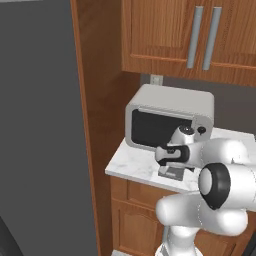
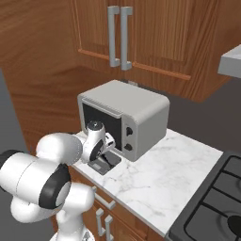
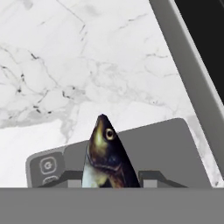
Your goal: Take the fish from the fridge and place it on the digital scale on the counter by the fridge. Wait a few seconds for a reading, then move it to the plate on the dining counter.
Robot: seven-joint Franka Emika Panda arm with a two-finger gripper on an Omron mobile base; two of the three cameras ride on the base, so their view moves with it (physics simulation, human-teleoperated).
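One fish [image 3: 106,155] was seen clamped between the two finger tips of the gripper [image 3: 111,180], head pointing away from the hand and out over the digital scale [image 3: 166,148]. Its tail end was hidden behind the fingers. The scale lay flat on the marble counter [image 1: 135,167], just in front of the microwave [image 1: 170,117], and whether the fish was touching the slab or hanging just above it could not be told.

The weighing step was judged to be in hand, with the move to the plate not yet begun. Several things could go wrong from here. If the jaws were opened while the fish hung above the slab, it might bounce or slide off onto the marble, since the body is slender and the scale small. If the hand were lowered too far, the finger tips could press on the scale and shove it toward the microwave. A release with the head overhanging the edge near the buttons could leave the fish tipping off.

Little room was left around the work. The microwave stood close behind the scale, so that its front face limited how far forward the hand could go. The grey fridge [image 1: 40,130] rose to the left past a wooden panel, wall cabinets [image 2: 127,33] hung overhead, and a stove [image 2: 214,202] sat further along the counter, well apart.
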